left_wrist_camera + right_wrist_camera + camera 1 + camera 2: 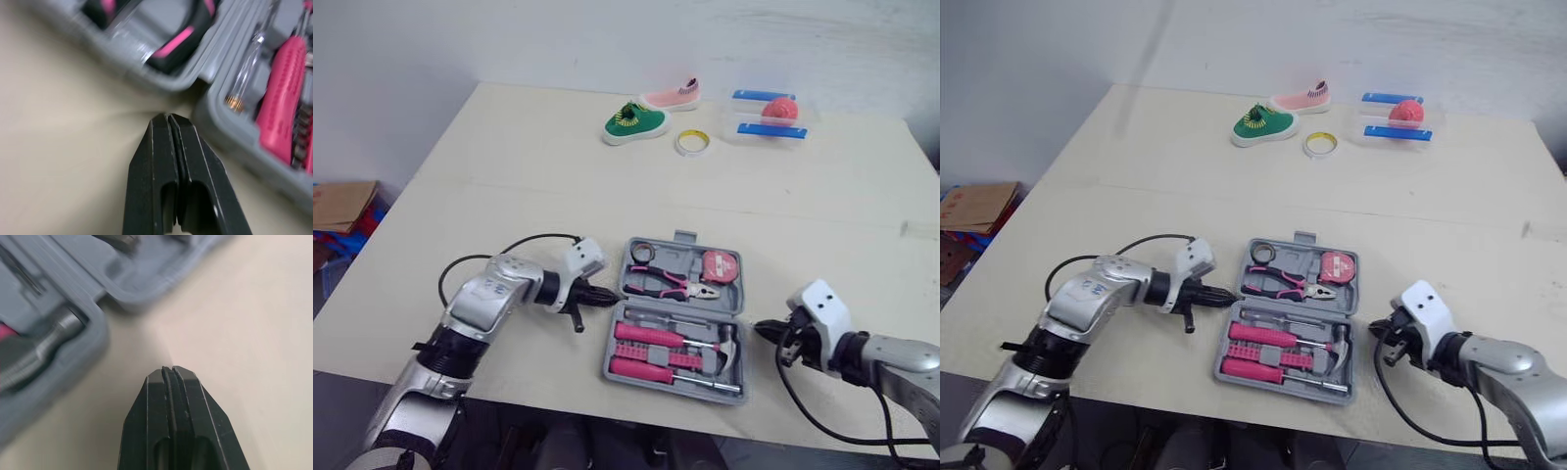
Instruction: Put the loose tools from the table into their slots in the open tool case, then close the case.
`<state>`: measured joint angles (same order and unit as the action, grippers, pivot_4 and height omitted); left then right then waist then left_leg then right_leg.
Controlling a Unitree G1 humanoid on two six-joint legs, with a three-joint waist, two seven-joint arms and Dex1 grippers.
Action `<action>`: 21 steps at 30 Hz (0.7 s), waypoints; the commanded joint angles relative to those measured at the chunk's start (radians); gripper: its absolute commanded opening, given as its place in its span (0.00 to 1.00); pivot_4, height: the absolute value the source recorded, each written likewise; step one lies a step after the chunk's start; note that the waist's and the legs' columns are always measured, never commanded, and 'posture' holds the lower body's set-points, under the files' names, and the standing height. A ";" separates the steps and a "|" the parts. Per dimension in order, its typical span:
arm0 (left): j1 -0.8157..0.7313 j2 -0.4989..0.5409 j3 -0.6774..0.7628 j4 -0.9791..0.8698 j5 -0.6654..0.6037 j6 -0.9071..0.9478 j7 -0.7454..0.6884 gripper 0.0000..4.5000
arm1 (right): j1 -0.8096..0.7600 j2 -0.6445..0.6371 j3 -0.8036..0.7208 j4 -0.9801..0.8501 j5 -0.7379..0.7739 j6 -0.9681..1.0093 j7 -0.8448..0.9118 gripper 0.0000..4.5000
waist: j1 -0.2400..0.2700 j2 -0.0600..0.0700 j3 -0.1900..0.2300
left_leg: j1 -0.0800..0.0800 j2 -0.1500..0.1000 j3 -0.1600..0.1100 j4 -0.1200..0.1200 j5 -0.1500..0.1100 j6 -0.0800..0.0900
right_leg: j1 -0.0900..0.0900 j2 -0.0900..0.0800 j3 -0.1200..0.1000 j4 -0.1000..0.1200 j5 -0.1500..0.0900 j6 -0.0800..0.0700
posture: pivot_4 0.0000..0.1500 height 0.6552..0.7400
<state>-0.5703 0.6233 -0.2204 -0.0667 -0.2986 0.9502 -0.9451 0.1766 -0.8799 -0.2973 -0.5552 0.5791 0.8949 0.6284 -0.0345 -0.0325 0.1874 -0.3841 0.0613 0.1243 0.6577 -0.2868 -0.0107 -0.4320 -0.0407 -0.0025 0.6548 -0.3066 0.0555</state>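
**Desk:** Log entry. Where is the tool case, and what is in it?

**Operator:** I see the tool case (681,258) lying open at the near middle of the table (509,176), both halves flat. The far half holds the pliers (671,284) with pink-and-black handles, a pink tape measure (718,265) to their right, and a small dark ring (641,252) in the far-left corner. I cannot tell what the ring is. The near half holds a pink-handled driver and a pink-handled hammer lying side by side, with the hammer's head at the right end. A thin clear-handled tool (247,68) lies along the hinge side.

**Desk:** Grippers?

**Operator:** The left gripper (607,294) has its fingers pressed flat together, holding nothing. Its tip is just beside the case's left edge, near the hinge line and low over the table. The right gripper (759,328) is also pinched closed and empty. Its tip is just right of the near half, close to the hammer end. I cannot tell from the wrist views whether either tip touches the case.

**Desk:** Other containers?

**Operator:** There is a clear box (744,132) with blue strips at the far right, with a red rounded object (779,108) in it or on it. I cannot tell which. To its left are a yellow tape roll (692,143), a green shoe (632,122) and a pink shoe (672,96).
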 commanded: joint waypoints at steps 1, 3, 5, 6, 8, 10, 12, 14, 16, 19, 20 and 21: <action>-0.092 0.008 0.155 -0.036 -0.140 0.280 0.013 0.24 | -0.070 0.018 -0.166 -0.063 0.196 0.160 -0.016 0.15 | 0.000 0.000 0.000 | 0.000 0.000 -0.001 0.000 0.000 0.000 | 0.000 0.000 0.000 0.001 0.000 0.000 | 1.00 0.89; -0.138 -0.021 0.173 -0.018 -0.157 0.372 0.057 0.45 | -0.140 0.044 -0.193 -0.064 0.282 0.250 -0.071 0.34 | 0.004 -0.001 0.000 | 0.000 0.000 -0.003 0.001 0.000 0.000 | 0.001 0.000 -0.003 0.001 0.000 -0.001 | 1.00 0.89; -0.174 -0.051 0.173 0.014 -0.150 0.421 0.108 0.66 | -0.218 0.078 -0.204 -0.047 0.339 0.341 -0.143 0.56 | 0.006 0.000 0.000 | 0.000 -0.001 -0.004 0.001 0.000 0.000 | 0.002 -0.001 -0.004 0.000 0.000 -0.001 | 1.00 0.89; -0.198 -0.083 0.172 0.052 -0.138 0.429 0.142 0.76 | -0.283 0.112 -0.196 -0.020 0.351 0.403 -0.202 0.67 | 0.007 0.000 0.000 | 0.001 -0.001 -0.005 0.000 0.000 0.000 | 0.004 -0.001 -0.004 0.000 0.000 -0.001 | 1.00 0.89; -0.228 -0.135 0.164 0.106 -0.118 0.422 0.195 0.96 | -0.395 0.186 -0.192 0.035 0.355 0.520 -0.306 0.90 | 0.006 0.000 0.000 | 0.000 -0.001 -0.004 0.001 0.001 -0.001 | 0.003 -0.002 -0.004 0.000 0.000 -0.001 | 1.00 0.89; -0.243 -0.172 0.146 0.140 -0.106 0.410 0.230 0.98 | -0.476 0.244 -0.181 0.076 0.334 0.603 -0.374 0.99 | 0.004 0.000 0.000 | -0.002 -0.001 -0.004 0.002 0.002 -0.002 | 0.001 -0.002 -0.004 0.000 0.000 -0.001 | 1.00 0.89; -0.249 -0.194 0.132 0.161 -0.099 0.401 0.258 0.98 | -0.517 0.267 -0.157 0.094 0.306 0.638 -0.406 0.99 | 0.007 0.000 0.000 | -0.003 -0.001 -0.004 0.002 0.002 -0.003 | -0.001 -0.002 -0.004 0.001 0.000 -0.001 | 1.00 0.89; -0.254 -0.209 0.124 0.175 -0.096 0.385 0.275 0.98 | -0.544 0.285 -0.142 0.115 0.281 0.659 -0.427 0.99 | 0.007 0.000 0.000 | -0.004 -0.001 -0.004 0.002 0.002 -0.003 | -0.002 -0.002 -0.004 0.001 0.000 -0.002 | 1.00 0.89; -0.258 -0.220 0.118 0.185 -0.098 0.375 0.284 0.98 | -0.558 0.298 -0.131 0.129 0.265 0.671 -0.435 0.99 | 0.007 0.000 0.000 | -0.003 -0.001 -0.004 0.002 0.002 -0.003 | -0.002 -0.002 -0.004 0.001 0.000 -0.002 | 1.00 0.89; -0.261 -0.233 0.106 0.202 -0.090 0.342 0.296 0.98 | -0.560 0.308 -0.113 0.143 0.235 0.674 -0.440 0.99 | 0.007 0.000 0.000 | -0.003 -0.001 -0.004 0.002 0.002 -0.003 | -0.001 -0.003 -0.004 0.001 0.000 -0.002 | 1.00 0.89; -0.262 -0.239 0.108 0.208 -0.090 0.336 0.301 0.98 | -0.560 0.311 -0.110 0.147 0.223 0.672 -0.442 0.99 | 0.008 0.000 0.000 | -0.003 -0.001 -0.004 0.002 0.002 -0.003 | -0.001 -0.003 -0.004 0.001 0.000 -0.002 | 1.00 0.89; -0.264 -0.243 0.111 0.211 -0.091 0.334 0.304 0.98 | -0.560 0.311 -0.108 0.150 0.214 0.672 -0.442 0.99 | 0.008 0.000 0.000 | -0.003 -0.001 -0.004 0.002 0.002 -0.003 | -0.001 -0.003 -0.004 0.001 0.000 -0.002 | 1.00 0.89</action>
<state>-0.8157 0.3893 -0.1014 0.1333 -0.3934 1.2971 -0.6521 -0.3757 -0.5679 -0.3963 -0.3949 0.8085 1.5697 0.1890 -0.0268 -0.0328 0.1872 -0.3873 0.0597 0.1205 0.6594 -0.2847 -0.0134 -0.4330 -0.0437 -0.0063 0.6561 -0.3068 0.0539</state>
